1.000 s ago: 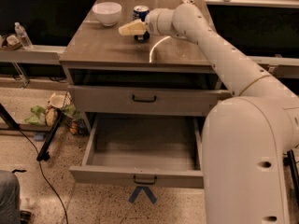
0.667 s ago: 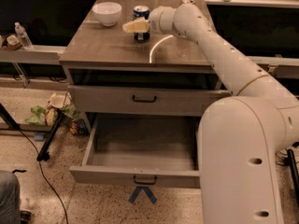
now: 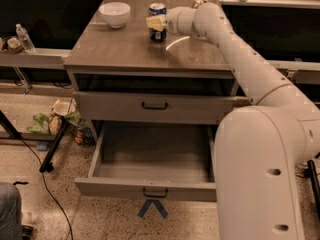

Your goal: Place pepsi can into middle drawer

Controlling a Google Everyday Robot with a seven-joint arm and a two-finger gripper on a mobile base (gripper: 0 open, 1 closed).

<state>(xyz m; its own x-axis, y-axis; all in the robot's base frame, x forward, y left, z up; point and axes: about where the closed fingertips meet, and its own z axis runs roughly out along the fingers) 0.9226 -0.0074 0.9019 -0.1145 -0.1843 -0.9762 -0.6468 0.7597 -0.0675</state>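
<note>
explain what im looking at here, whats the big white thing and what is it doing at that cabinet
The big white shape is a robot's arm, seen by a single camera looking down past it. At the arm's tip is the gripper, its clamp-like hand, now at the pepsi can, which stands on the cabinet top. I can't tell whether it grips the can yet. A white bowl sits to the can's left. Below, the upper drawer is shut and the middle drawer is pulled open, which is where the can should go.

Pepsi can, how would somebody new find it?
Look at the top of the grey cabinet. Toward its back, right of the white bowl, stands the pepsi can. It is the only blue can, with the robot's claw at it.
</note>
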